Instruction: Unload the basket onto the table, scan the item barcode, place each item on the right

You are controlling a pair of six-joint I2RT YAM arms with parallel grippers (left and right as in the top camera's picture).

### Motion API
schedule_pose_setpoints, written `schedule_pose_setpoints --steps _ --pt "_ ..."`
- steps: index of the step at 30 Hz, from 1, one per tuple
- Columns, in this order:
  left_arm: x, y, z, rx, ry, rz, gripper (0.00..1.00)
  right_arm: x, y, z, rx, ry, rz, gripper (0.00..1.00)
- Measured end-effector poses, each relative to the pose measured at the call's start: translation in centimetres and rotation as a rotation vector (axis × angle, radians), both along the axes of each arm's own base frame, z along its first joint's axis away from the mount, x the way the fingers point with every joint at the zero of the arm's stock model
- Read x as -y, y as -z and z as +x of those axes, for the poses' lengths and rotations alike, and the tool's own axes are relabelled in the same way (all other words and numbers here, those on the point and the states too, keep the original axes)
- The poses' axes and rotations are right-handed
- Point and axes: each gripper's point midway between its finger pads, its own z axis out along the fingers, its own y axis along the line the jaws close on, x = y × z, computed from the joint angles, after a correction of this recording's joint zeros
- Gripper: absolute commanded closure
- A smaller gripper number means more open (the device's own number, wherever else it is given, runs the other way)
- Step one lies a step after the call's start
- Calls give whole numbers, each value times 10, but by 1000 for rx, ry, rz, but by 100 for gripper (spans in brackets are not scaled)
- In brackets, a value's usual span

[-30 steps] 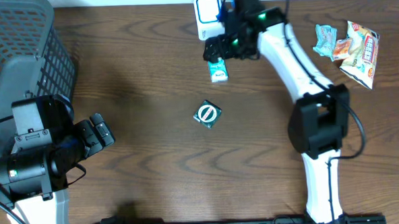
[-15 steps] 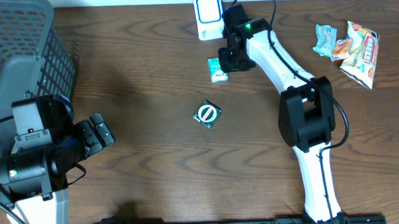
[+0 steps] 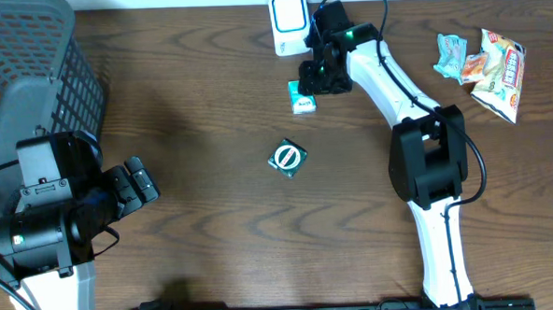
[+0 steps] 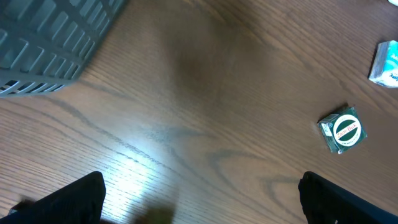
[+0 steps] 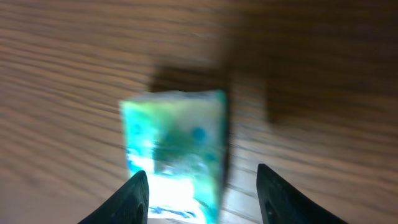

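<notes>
A small teal and white packet (image 3: pixel 302 100) lies on the wooden table just below the white and blue scanner (image 3: pixel 288 20). My right gripper (image 3: pixel 312 77) hovers at the packet's upper edge. In the right wrist view the blurred packet (image 5: pixel 177 149) sits between the fingers of my right gripper (image 5: pixel 202 186). The left finger is above its left edge, and a gap shows before the right fingertip (image 5: pixel 273 193), so the gripper is open. A green square item (image 3: pixel 288 158) lies mid-table. My left gripper (image 4: pixel 202 205) is wide open over bare wood.
A grey mesh basket (image 3: pixel 25 63) fills the far left corner and also shows in the left wrist view (image 4: pixel 56 37). Several snack packets (image 3: pixel 483 62) lie at the far right. The green item (image 4: pixel 341 129) and the teal packet (image 4: pixel 385 62) appear at the right of the left wrist view.
My right gripper moved down over the teal packet, and its jaws came in from wide to about half. The packet stays on the table. The left arm has not moved.
</notes>
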Motion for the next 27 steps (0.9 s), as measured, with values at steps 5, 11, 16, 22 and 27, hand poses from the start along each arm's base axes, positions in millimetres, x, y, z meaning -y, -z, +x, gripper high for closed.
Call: schedule_pose_setpoints --steps 5,11,16,22,27 --pt "0 0 0 0 0 0 2 -8 -6 3 1 -14 80 52" --pt "0 0 0 0 0 0 2 -11 0 1 1 -21 88 53" --pt "0 0 0 0 0 0 2 -7 21 -8 -35 -17 68 56" --pt "0 0 0 0 0 0 2 -6 28 -11 -53 -18 68 59" --pt "0 0 0 0 0 0 2 -3 31 -22 -91 -45 54 70"
